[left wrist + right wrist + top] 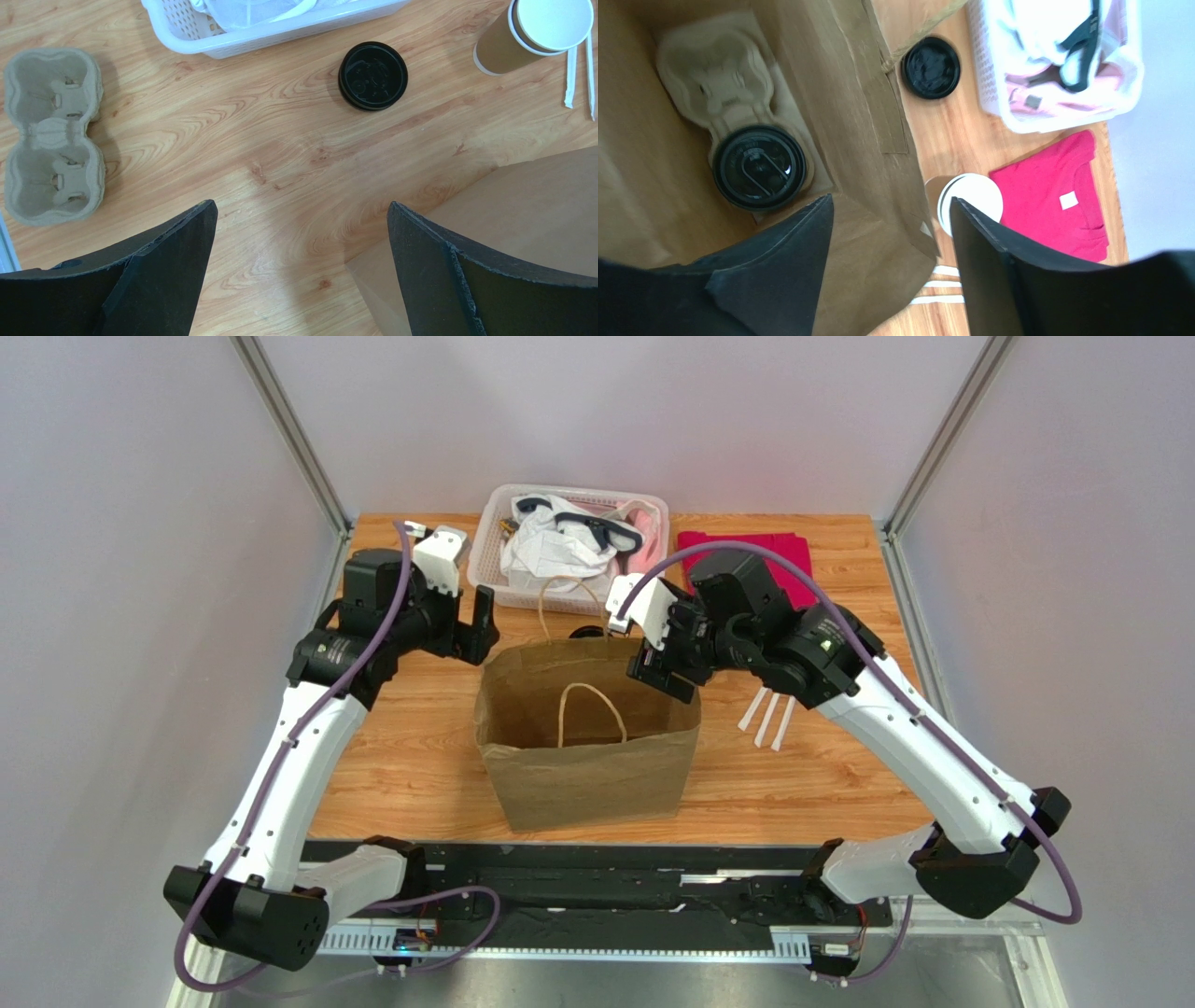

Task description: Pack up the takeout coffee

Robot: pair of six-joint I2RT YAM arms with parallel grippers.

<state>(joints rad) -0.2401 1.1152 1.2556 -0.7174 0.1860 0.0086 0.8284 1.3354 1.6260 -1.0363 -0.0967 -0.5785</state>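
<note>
1. Right wrist view: the takeout coffee (pixel 759 168) shows at left of centre, seen from straight above. Only its round black lid with a raised oval sip tab can be seen; the cup's wall below the lid is hidden.
2. It sits in the nearer pocket of a grey-brown pulp tray (pixel 713 63), which lies on the floor of the open paper bag (pixel 864 105). The tray's other pocket, toward the upper left, holds nothing.
3. The right gripper (pixel 891 210) hangs over the bag's rim with its claw spread. One dark finger fills the lower left and the other the lower right, and nothing is pinched between them.
4. Those fingers cover the bottom of the frame, and the left one stops just short of the lid's lower edge.
5. To the right of the bag wall stands a lidless cup (pixel 969 196), partly hidden by the bag and the right finger. A loose black lid (pixel 931 66) lies at top centre.
6. In the top external view, the bag's inside shows only a handle loop, and the coffee cannot be made out there.
7. In the left wrist view, the left gripper (pixel 302 210) is spread wide over bare table (pixel 246 140) and holds nothing. A second pulp tray (pixel 52 136) lies at the left edge.
</note>
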